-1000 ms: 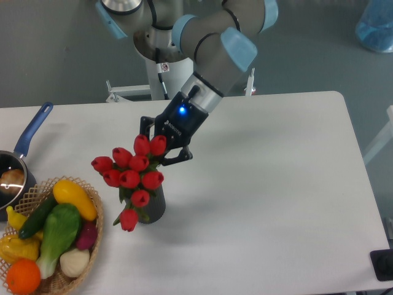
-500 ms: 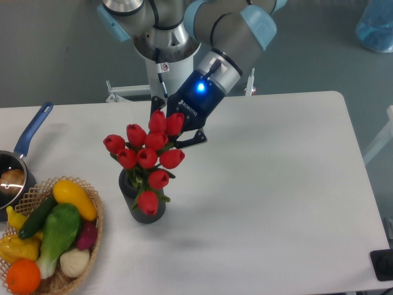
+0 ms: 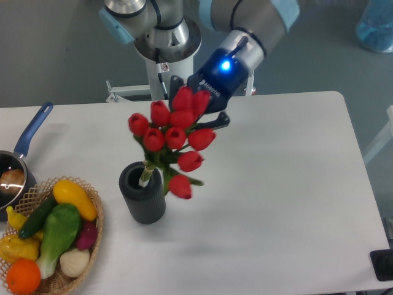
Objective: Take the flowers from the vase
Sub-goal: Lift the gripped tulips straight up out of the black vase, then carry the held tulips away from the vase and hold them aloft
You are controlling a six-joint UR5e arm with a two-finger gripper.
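Observation:
The flowers [image 3: 175, 138], a bunch of red tulip buds with green stems, hang in the air above and to the right of the vase [image 3: 142, 193]. Only the lowest stem tips still reach the vase's round mouth. The vase is a dark grey ribbed cylinder standing upright on the white table. My gripper [image 3: 198, 115] is shut on the flowers near the top of the bunch, its fingers mostly hidden behind the buds.
A wicker basket [image 3: 92, 203] of colourful vegetables sits at the front left. A blue-handled saucepan [image 3: 24, 144] lies at the left edge. The robot base [image 3: 163, 49] stands behind the table. A blue object [image 3: 376, 24] is at the far right back.
The gripper has risen and moved right with the flowers. The bunch has come up out of the vase, whose mouth now shows.

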